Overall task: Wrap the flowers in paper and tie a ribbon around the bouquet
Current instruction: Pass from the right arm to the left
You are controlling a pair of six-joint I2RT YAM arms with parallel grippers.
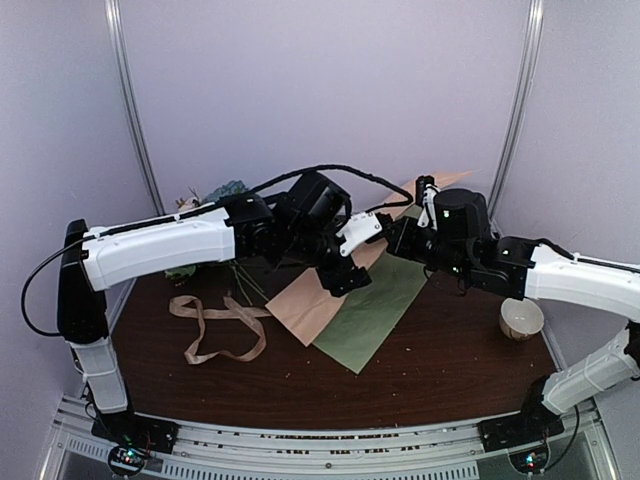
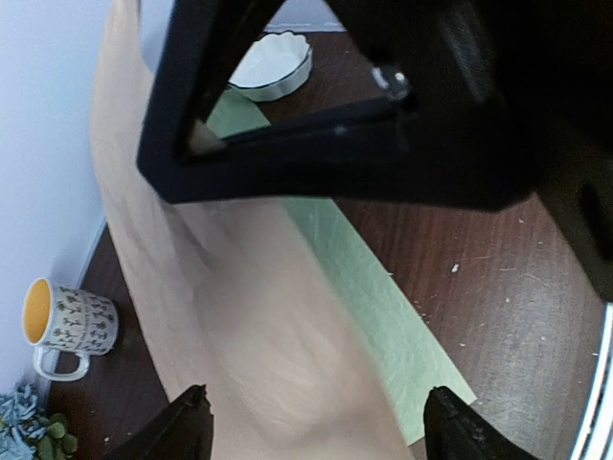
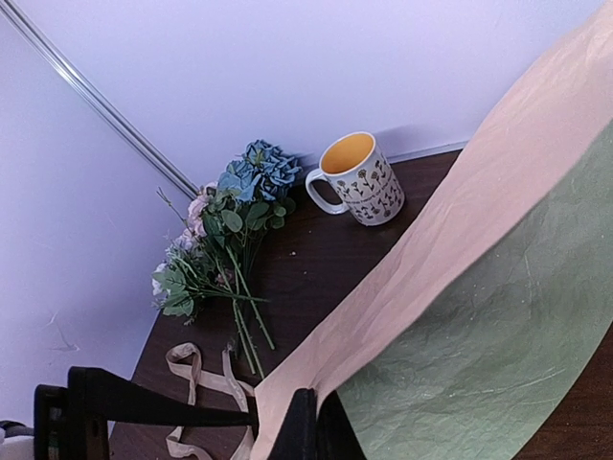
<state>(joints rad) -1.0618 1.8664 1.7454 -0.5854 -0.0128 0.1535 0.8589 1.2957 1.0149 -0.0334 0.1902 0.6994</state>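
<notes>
It looked barely begun: the flowers [image 3: 230, 220] lay unwrapped at upper left, the ribbon [image 1: 220, 325] loose; the right tool [image 3: 306, 426] pinched the paper [image 3: 460, 249], and the left tool [image 2: 316, 426] gaped wide above it.

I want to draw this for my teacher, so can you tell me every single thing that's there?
flowers: one bunch, blue, white and pink with green leaves, lying by the back wall
mug: one, white with a yellow inside, beside the flowers
peach paper: one sheet, peach, mid-table, far end lifted
green paper: one sheet, green, lying along the peach paper
ribbon: one, tan, looped on the table near the stems
bowl: one, white, at the table's right side
table: one, dark brown, under everything
left arm, right arm: two, white and black, reaching mid-table
left pincer: one, black, open above the peach paper
right pincer: one, black, shut on the peach paper's edge
</notes>
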